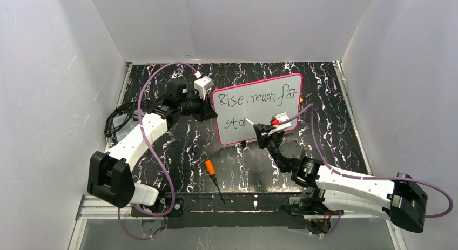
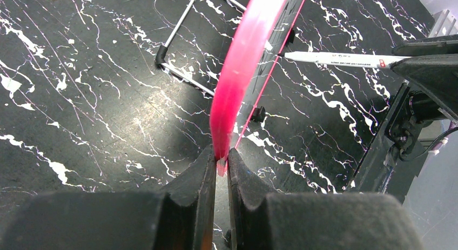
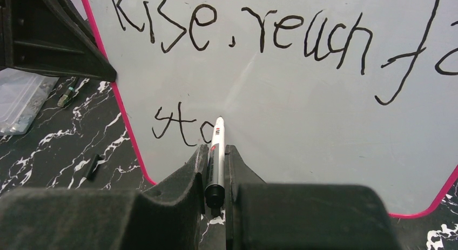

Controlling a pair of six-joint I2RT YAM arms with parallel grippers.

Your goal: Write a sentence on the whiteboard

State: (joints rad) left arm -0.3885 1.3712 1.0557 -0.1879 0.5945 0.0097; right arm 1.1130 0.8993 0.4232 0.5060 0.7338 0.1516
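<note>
Before the whiteboard (image 1: 254, 112) lies an orange-handled tool (image 1: 214, 178), well apart.

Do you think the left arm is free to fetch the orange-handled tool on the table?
No: the left arm has its jaws shut on the pink frame of the whiteboard, holding it for the marker. The tool lies unobstructed.

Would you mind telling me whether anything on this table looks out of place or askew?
An orange-handled screwdriver lies loose on the table in front of the whiteboard, unrelated to writing. The whiteboard stands skewed to the table's edges, one side edge clamped in the left pincer.
</note>
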